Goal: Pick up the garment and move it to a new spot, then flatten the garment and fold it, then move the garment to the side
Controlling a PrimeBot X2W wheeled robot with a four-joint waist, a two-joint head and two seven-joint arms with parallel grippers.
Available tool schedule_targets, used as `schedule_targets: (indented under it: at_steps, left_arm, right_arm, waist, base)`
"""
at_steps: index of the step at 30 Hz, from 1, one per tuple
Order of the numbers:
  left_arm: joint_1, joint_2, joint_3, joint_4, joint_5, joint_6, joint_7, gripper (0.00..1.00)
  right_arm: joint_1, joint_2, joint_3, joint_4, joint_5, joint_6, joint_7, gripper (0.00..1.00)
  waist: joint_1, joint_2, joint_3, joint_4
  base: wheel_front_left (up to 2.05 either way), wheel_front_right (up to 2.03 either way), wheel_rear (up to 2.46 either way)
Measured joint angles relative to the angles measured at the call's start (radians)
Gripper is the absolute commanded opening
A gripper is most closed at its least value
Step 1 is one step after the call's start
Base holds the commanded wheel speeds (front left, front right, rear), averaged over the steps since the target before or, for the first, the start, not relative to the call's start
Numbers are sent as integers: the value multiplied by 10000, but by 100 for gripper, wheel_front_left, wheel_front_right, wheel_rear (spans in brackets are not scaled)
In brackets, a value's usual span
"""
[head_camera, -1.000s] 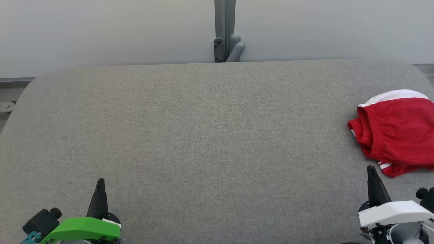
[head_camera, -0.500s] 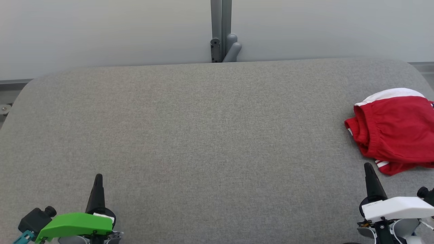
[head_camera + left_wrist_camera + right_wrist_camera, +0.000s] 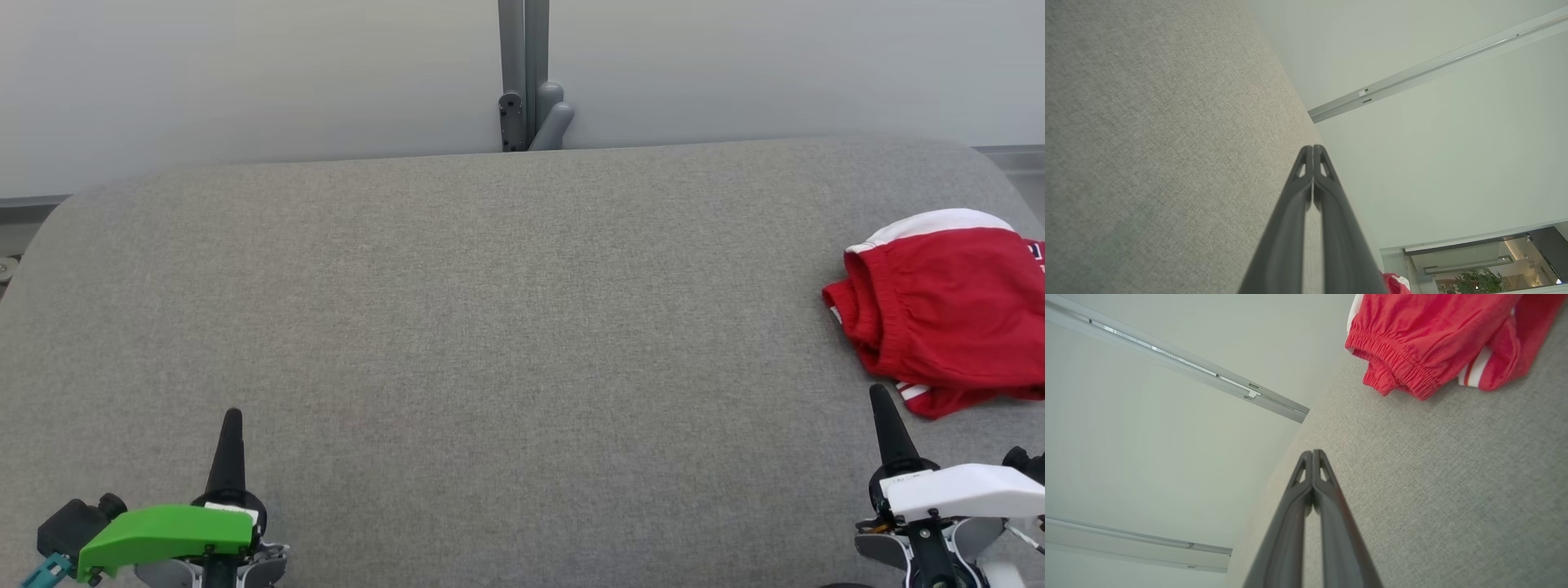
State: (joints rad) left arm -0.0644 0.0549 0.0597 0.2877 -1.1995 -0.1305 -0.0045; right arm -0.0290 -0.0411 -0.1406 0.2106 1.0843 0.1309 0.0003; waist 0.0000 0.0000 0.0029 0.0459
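A: Well, where are the red shorts (image 3: 947, 314) to be found?

B: They are seen at the right end of the grey counter (image 3: 490, 327), doubled over loosely, with the elastic waistband turned toward the middle and white trim showing at the far and near edges. Part of them is cut off by the head view's border.

A: And the claws?

B: The left claw (image 3: 231, 418) and the right claw (image 3: 880, 394) are both pressed shut on nothing, near the counter's front edge. The right one is held just short of the shorts, not touching.

A: What stage is suggested?

B: None can be settled. A heap waiting to be collected and a folded pair set aside would both look like this.

A: What could be spoiled?

B: If only one layer is pinched, the doubled layers could be dragged apart. If the cloth is nudged rightward, it could be slid off the counter's end, since the margin beyond it is hidden. Thin fabric may also be lost from a shallow grip.
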Motion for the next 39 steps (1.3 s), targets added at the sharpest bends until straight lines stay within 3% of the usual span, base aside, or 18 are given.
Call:
schedule_targets:
  at_steps: [39]
  left_arm:
    - [-348, -35, 320, -238, -3014, 0, 871, 0]
  right_arm:
    - [-544, -48, 107, 226, 3862, -4, 865, 0]
  waist:
    - [0, 0, 1, -318]
  base:
    - [0, 0, 0]
